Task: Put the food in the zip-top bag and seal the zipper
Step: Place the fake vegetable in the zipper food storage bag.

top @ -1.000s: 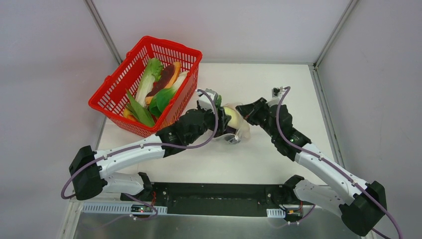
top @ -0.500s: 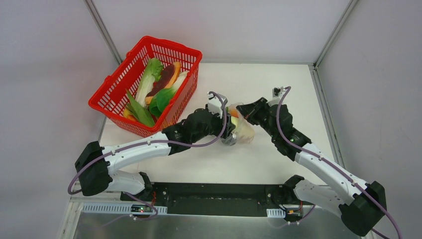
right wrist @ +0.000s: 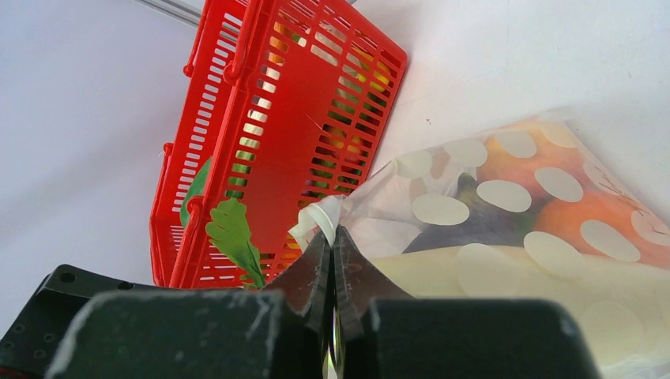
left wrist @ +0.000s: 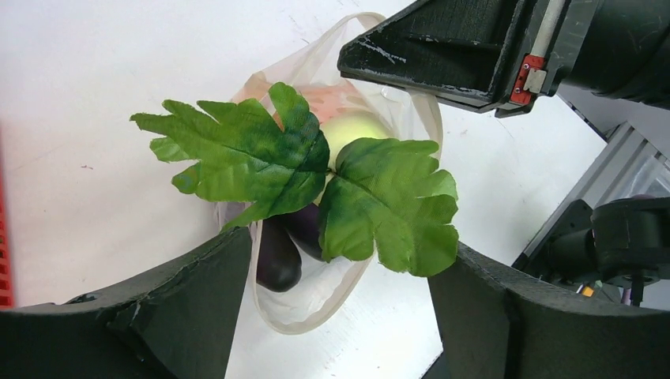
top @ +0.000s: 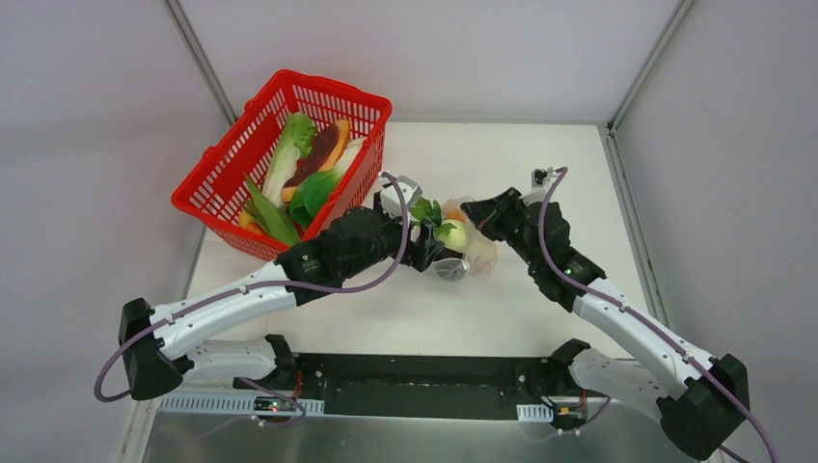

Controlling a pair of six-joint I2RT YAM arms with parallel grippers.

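Leaves [left wrist: 261, 154] are the main worry here. The pale radish [left wrist: 355, 126] sits inside the mouth of the zip-top bag [left wrist: 312, 312], next to the dark eggplant [left wrist: 278, 257] and an orange fruit [right wrist: 608, 212]. Its two broad green leaves, however, spread over the opening and reach outside the rim. The bag lies near the middle of the table [top: 540, 164], just off the near right corner of the red basket [top: 333, 89]. The basket stands at the far left corner with more food [top: 301, 169] in it.

The left gripper [left wrist: 344, 245] hangs over the bag mouth with its jaws wide apart, gripping nothing. One leaf seems to touch a finger, but I cannot be sure. The right gripper [right wrist: 332, 237] is closed tight on a fold of the bag's rim and holds the mouth lifted open. The zipper itself I cannot distinguish from the crinkled film.

I judge three risks. If the left arm lifts away and a leaf catches on a finger, the radish may be dragged out. If the leaves are not pushed down, they would lie across the closure and prevent sealing. If the thin rim slips from the right gripper, the mouth collapses and the round fruit could roll onto the table.
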